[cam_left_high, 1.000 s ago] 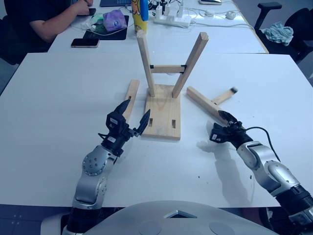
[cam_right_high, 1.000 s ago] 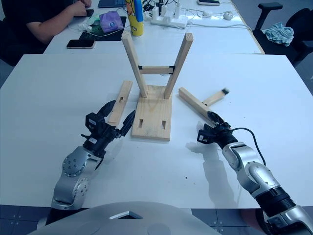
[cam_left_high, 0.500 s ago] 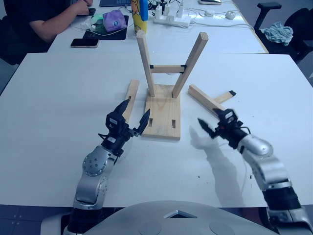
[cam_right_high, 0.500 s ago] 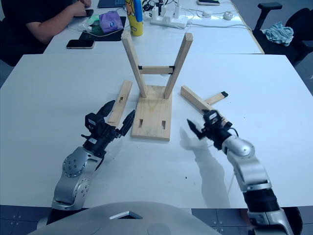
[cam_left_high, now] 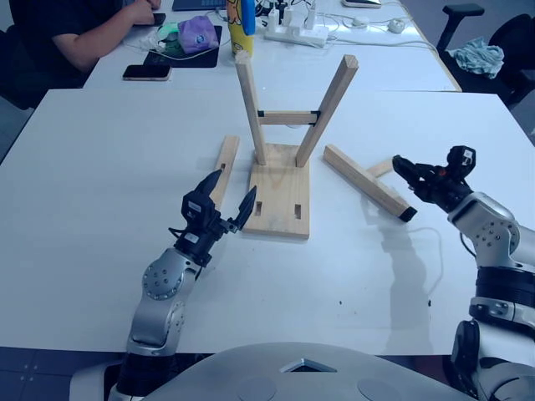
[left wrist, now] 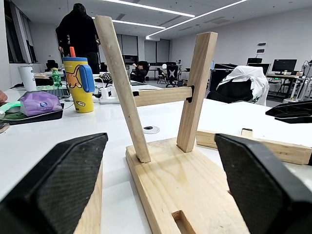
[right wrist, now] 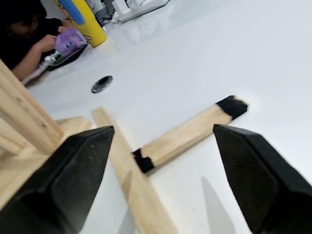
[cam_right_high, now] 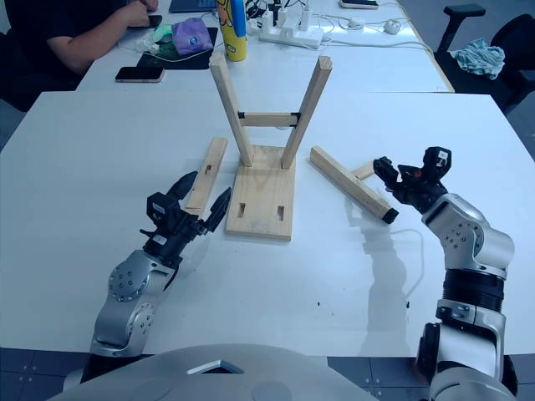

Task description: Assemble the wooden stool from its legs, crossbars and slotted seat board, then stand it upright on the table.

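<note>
The white bench [cam_left_high: 100,167] carries all the stool parts in its middle. The slotted seat board [cam_left_high: 280,200] lies flat there, its two open slots at the near end. From its far end two legs stand up and lean apart, the left leg [cam_left_high: 249,109] and the right leg [cam_left_high: 328,104], joined partway up by a crossbar [cam_left_high: 288,117] with dark ends.

To the right of the seat board a loose leg [cam_left_high: 364,181] lies flat and slanted, its black-capped end nearest the robot. A second crossbar [right wrist: 187,131] is joined to it and sticks out to the right, ending in a black tip. To the left of the seat board another loose leg [cam_left_high: 224,167] lies flat beside the board's left edge, a slot cut in its face.

The left gripper [cam_left_high: 234,188] is held raised at the near-left corner of the seat board with its fingers spread wide and nothing between them. One finger is over the loose left leg and the other is at the board's edge. The right gripper [cam_left_high: 429,160] is raised at the right, near the tip of the second crossbar, also spread and empty.

On the bench behind stand a yellow cup [cam_left_high: 241,17] with a cartoon animal printed on it, a white power strip [cam_left_high: 294,33] and a phone [cam_left_high: 147,73].
</note>
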You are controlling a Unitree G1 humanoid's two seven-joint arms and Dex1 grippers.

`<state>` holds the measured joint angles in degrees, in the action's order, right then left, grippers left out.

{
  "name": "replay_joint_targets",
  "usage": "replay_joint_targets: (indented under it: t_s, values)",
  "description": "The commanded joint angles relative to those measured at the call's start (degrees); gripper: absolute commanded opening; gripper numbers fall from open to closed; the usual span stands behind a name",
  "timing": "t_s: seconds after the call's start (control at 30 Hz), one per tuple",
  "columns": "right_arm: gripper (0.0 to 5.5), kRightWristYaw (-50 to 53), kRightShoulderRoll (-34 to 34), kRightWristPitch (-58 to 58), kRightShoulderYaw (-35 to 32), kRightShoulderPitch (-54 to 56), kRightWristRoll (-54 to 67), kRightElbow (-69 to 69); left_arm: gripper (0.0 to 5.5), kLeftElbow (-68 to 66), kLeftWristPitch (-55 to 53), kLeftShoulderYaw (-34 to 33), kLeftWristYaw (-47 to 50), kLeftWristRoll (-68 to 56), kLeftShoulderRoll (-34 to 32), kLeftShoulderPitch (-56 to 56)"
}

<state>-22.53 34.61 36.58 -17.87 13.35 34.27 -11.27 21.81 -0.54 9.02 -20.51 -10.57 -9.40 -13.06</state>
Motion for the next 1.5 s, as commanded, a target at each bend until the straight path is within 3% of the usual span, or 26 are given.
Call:
replay_joint_targets:
  t_s: [0.03, 0.37, 1.07, 1.37, 1.5]
  values:
    - [3.79, -3.1, 0.9, -4.5, 1.9, -2.5, -4.7, 0.4, 4.07, -0.1, -0.2, -0.2, -0.4, -0.2, -0.4, 0.9]
    - [3.79, -7.5, 1.0, -8.6, 4.8, -4.7, -11.0, 1.7, 4.07, 0.2, -0.4, -0.4, 0.0, -0.2, -0.5, 0.8]
    - [3.79, -7.1, 1.0, -10.5, 10.0, -7.7, -22.3, 4.2, 4.07, 0.9, -1.0, -1.2, -0.2, -0.3, -0.9, 1.2]
    - [3.79, -7.4, 2.8, -21.6, 13.7, -12.0, -30.0, 5.6, 4.07, 1.1, -1.3, -1.5, -0.4, -0.5, -1.2, 1.4]
    - [3.79, -4.9, 2.2, -20.9, 14.8, -15.2, -32.8, 8.4, 4.07, 1.2, -1.6, -1.8, -0.7, -0.8, -1.6, 1.4]
